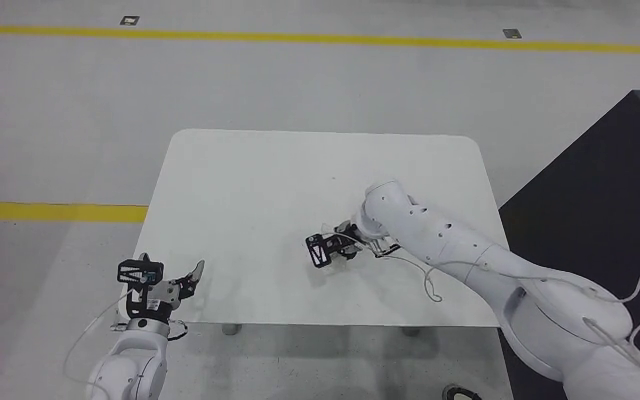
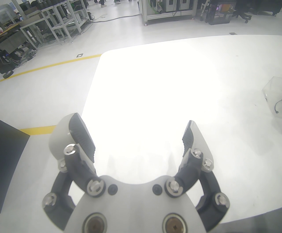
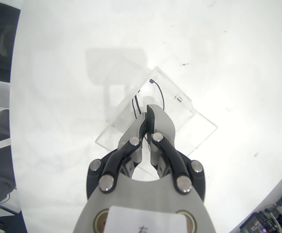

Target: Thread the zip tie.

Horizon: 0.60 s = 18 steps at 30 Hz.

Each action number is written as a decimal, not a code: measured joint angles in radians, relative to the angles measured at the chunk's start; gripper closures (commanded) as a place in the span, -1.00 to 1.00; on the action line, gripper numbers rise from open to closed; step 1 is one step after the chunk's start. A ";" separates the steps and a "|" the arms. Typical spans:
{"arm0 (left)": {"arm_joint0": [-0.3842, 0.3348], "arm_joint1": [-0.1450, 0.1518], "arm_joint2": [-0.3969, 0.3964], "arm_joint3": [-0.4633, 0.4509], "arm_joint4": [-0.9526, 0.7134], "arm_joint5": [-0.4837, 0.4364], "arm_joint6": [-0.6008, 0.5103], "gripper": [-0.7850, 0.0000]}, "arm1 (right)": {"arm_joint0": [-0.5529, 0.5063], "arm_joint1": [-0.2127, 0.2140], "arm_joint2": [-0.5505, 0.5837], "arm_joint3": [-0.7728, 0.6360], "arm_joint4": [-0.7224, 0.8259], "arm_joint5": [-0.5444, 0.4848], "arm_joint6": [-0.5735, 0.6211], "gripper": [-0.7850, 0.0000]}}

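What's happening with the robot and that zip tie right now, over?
Right gripper shut on black zip tie, over clear acrylic fixture. Left gripper open, holding nothing, at table edge. Nothing seen in the way.

The right gripper (image 3: 147, 110) sat over a block (image 3: 193, 123) near the table's (image 1: 300, 180) middle, seemingly pinching the zip tie (image 3: 162, 94); the left gripper (image 2: 133, 121) hung well apart at its near-left edge.

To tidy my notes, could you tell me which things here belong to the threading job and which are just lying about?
Job: zip tie; clear fixture; right hand, shut on the tie; table.
Lying about: left hand, open; yellow floor line; racks.
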 measured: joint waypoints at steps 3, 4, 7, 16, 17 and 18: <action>0.000 0.000 0.000 0.000 0.000 0.000 0.000 -1.00 | 0.010 0.026 0.000 -0.062 0.033 0.000 0.061 1.00; 0.000 0.000 0.000 0.000 0.000 0.000 0.000 -1.00 | 0.012 0.035 0.000 -0.080 0.049 0.000 0.086 1.00; 0.000 0.000 0.000 0.000 0.000 0.000 0.000 -1.00 | 0.017 0.065 0.000 -0.146 0.132 0.000 0.192 1.00; 0.000 0.000 0.000 0.000 0.000 0.000 0.000 -1.00 | 0.035 0.158 0.000 -0.353 0.414 0.000 0.592 1.00; 0.000 0.000 0.000 0.000 0.000 0.000 0.000 -1.00 | 0.034 0.167 0.000 -0.358 0.404 0.000 0.590 1.00; 0.000 0.000 0.000 0.000 0.000 0.000 0.000 -1.00 | 0.032 0.172 0.000 -0.364 0.388 0.000 0.585 1.00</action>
